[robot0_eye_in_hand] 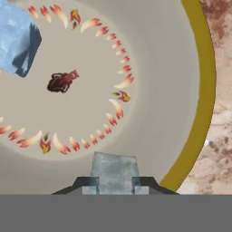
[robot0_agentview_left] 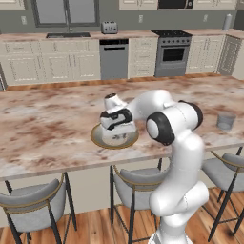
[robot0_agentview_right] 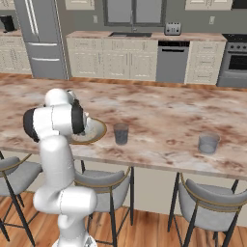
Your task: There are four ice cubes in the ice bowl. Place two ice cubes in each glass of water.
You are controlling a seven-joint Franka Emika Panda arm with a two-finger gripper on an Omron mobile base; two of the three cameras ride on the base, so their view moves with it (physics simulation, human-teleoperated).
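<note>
Gripper (robot0_eye_in_hand: pixel 113 183) is clamped on 1 cube (robot0_eye_in_hand: pixel 113 170) low inside the bowl (robot0_eye_in_hand: pixel 199 90), probably so it can lift it toward a glass (robot0_agentview_right: pixel 121 133).

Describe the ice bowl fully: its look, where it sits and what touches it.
The ice bowl is wide, shallow and round, with a golden-tan rim and a smooth grey-beige inside painted with a ring of flame-like red and cream marks around a dark red blot. It sits flat on the marbled counter near the front edge. One pale blue ice cube lies inside; the gripper, low over the bowl, is shut on a greyer ice cube.
</note>
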